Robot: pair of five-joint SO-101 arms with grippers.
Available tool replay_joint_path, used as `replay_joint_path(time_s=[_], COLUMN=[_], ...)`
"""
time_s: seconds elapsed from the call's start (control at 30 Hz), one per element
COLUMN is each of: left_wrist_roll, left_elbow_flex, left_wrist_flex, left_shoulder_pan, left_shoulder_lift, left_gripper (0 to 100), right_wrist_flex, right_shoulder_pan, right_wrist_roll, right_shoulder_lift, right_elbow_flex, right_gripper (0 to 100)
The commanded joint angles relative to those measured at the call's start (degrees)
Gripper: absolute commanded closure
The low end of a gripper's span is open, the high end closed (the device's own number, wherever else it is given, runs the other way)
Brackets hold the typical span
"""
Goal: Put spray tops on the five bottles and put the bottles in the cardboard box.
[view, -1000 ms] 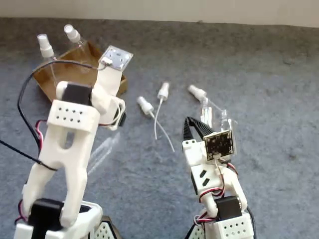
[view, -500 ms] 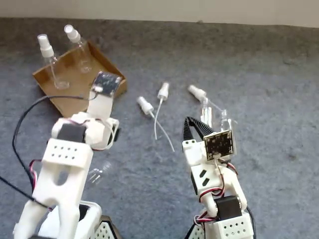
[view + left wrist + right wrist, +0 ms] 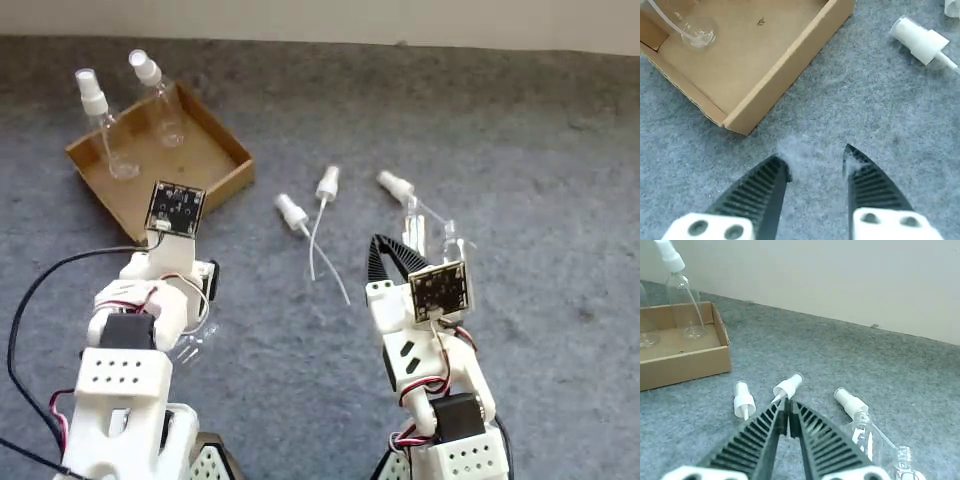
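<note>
Our left gripper is open beside the box, right gripper closed and empty. Two capped bottles stand in the box; we should grasp the lying bottle near it at its middle.

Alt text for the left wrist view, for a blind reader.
The left gripper hangs open and empty over grey carpet. Beyond it is a corner of the cardboard box holding a clear bottle, and a loose white spray top lies outside the box.
</note>
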Motion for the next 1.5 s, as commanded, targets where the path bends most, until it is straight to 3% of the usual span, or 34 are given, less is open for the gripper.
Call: replay_joint_path(time_s=[0.0, 1.13, 1.47], left_wrist_roll=[-0.3, -0.2, -0.2], left_elbow_flex=[1.0, 2.9, 2.9], left_wrist_flex=[-1.3, -1.4, -1.1], left_shoulder_pan=[-0.4, -0.3, 1.4], left_shoulder_lift=[-4.5, -5.9, -5.9], left_gripper=[88, 88, 88], right_wrist_flex=[-0.2, -0.3, 5.0], right_shoulder_pan=[-0.7, -0.7, 6.9], right_wrist_roll=[0.4, 0.7, 0.4], right_shoulder_lift=[-0.6, -0.7, -0.7], right_elbow_flex=[6.4, 6.4, 6.4], right_gripper=[99.4, 99.4, 99.4])
